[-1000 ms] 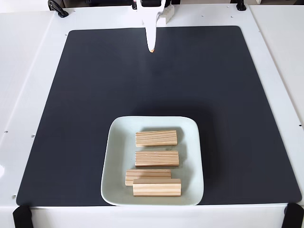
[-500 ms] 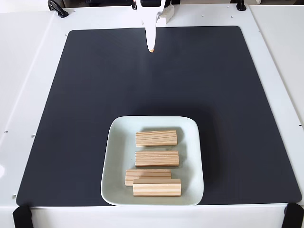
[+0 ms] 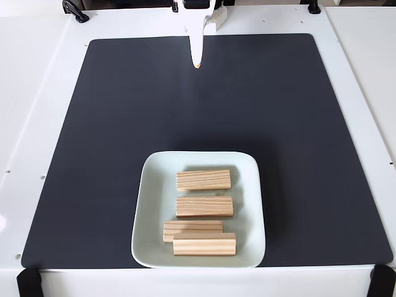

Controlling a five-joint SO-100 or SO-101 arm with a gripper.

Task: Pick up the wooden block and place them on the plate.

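In the fixed view, several pale wooden blocks lie inside the mint-white square plate (image 3: pixel 147 204) near the front of the mat. One wooden block (image 3: pixel 203 179) is at the back, another (image 3: pixel 204 206) in the middle, and a third (image 3: pixel 205 244) at the front overlaps one behind it (image 3: pixel 185 226). My white gripper (image 3: pixel 197 64) hangs at the far edge of the mat, well away from the plate, its fingers together in a single narrow point, shut and holding nothing.
A black mat (image 3: pixel 111 136) covers most of the white table (image 3: pixel 37 93). Black clamps sit at the table's corners (image 3: pixel 28 281). The arm's base stands at the top centre.
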